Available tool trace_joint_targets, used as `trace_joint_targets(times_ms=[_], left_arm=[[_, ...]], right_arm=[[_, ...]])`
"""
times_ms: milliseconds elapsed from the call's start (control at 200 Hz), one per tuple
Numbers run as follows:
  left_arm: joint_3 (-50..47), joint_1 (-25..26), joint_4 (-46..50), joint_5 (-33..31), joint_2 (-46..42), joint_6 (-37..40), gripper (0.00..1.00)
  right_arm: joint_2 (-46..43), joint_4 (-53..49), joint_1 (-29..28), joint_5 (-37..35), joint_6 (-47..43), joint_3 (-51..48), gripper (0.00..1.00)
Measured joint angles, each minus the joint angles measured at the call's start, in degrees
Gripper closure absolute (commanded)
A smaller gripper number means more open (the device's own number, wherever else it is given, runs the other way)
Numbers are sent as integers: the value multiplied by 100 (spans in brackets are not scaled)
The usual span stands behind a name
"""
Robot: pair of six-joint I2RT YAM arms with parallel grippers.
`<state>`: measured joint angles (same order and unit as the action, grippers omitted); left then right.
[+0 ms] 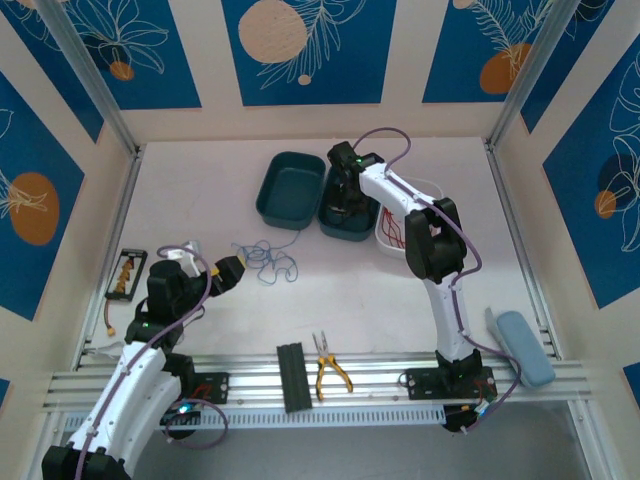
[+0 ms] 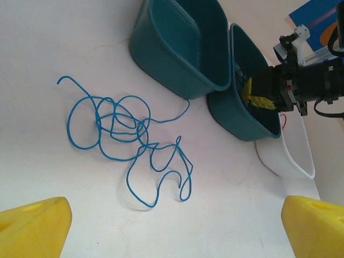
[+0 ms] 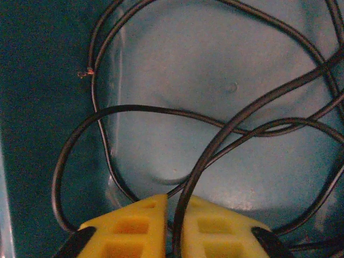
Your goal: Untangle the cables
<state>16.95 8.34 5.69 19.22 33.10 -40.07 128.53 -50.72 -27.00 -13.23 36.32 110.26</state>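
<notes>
Yellow fingers (image 3: 145,226) of the right gripper (image 3: 173,203) sit low inside the teal bin (image 3: 231,70), nearly together, a strand of the black cable (image 3: 161,109) running through the slit between them; whether it is clamped or loose I cannot tell. Its loops spread ahead of the tips. Left gripper (image 2: 176,207), spread wide and empty, is the nearer arm to the blue cable (image 2: 141,128), tangled on the table (image 2: 64,32) just ahead of it, long axis slanting from far left to near centre.

The blue cable (image 1: 265,258) lies in loose tangled loops, left of the middle. The black cable (image 3: 161,109) curls inside the far teal tub (image 3: 231,54). Red wires (image 1: 392,232), maybe, sit just right.
</notes>
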Motion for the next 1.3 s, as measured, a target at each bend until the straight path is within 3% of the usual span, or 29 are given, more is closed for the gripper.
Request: trace_joint_targets(times_ms=[160,325,675,885,925,1065,1301], left_arm=[[7,0,197,-129,85,13,0],[190,-2,544,-236,393,103,0],[754,-2,612,-280,1115,271,0],[920,2,428,-278,1829,269,0],[957,9,380,-278,1971,267,0],[1233,79,328,-282,2514,295,1],[1757,407,201,-452,3405,448,15]], right_arm=[[-216,-76,-42,-7,-81,-85,63],[-990,-116,-129,-28,-57,-442,52],[-2603,162,-511,-168,31,-1655,40],[-3226,358,-1088,-450,188,-2485,14],[-3333,407,-1213,-511,208,-2656,0],[-3550,551,-1602,-763,391,-3077,1],[-3602,933,-2039,-953,754,-3499,1]])
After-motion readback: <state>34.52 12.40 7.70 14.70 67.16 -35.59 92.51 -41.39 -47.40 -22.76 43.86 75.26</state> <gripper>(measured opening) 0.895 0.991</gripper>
